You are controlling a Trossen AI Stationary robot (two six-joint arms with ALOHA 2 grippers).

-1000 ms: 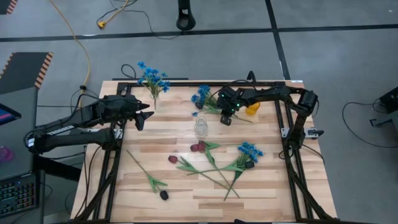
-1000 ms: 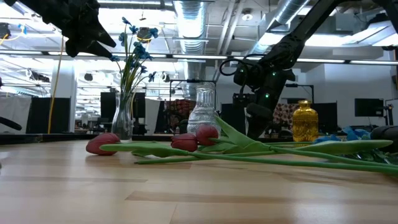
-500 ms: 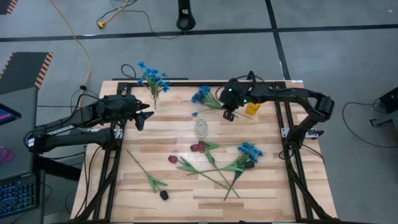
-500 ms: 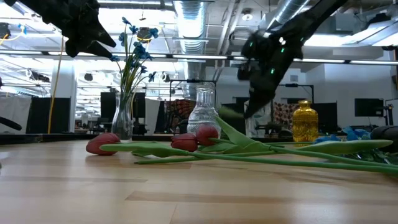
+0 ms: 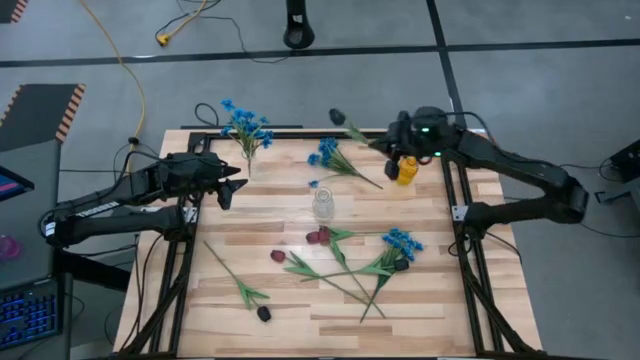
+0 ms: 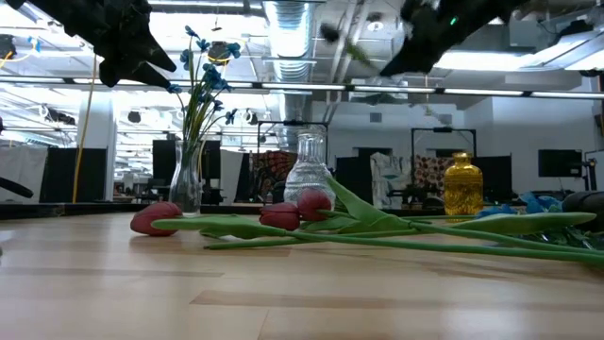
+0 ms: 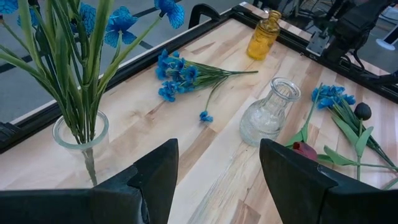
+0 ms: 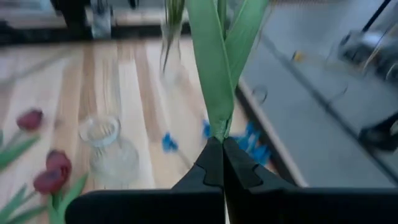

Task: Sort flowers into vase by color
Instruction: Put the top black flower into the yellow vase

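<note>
My right gripper (image 5: 392, 143) is high above the table's far right part, shut on a sprig with green leaves (image 8: 217, 87) and a near-black bud (image 5: 337, 117). My left gripper (image 5: 232, 185) hangs open and empty at the left, near a slim glass vase (image 7: 79, 134) that holds blue flowers (image 5: 245, 122). A blue sprig (image 5: 330, 155) lies on the table at the far middle. An empty clear vase (image 5: 323, 205) stands mid-table. Red tulips (image 5: 318, 237), another blue sprig (image 5: 403, 242) and a dark-bud sprig (image 5: 263, 313) lie on the near half. My right gripper pinches the sprig's green stem just below its leaves (image 8: 219, 134) between its two shut fingers (image 8: 239, 168). The sprig sticks out past the fingertips, its dark bud (image 6: 327, 33) at the free end. It is lifted clear of the table.
A yellow bottle (image 5: 406, 170) stands at the far right, just below my right arm. A black frame (image 5: 300, 133) runs along the table's edges. The crossed green stems (image 6: 396, 231) lie across the table's near middle.
My right gripper has gone up and toward the table's far right corner, away from the blue sprig on the table. It carries the dark-bud sprig, which is now high and clear of the table.
</note>
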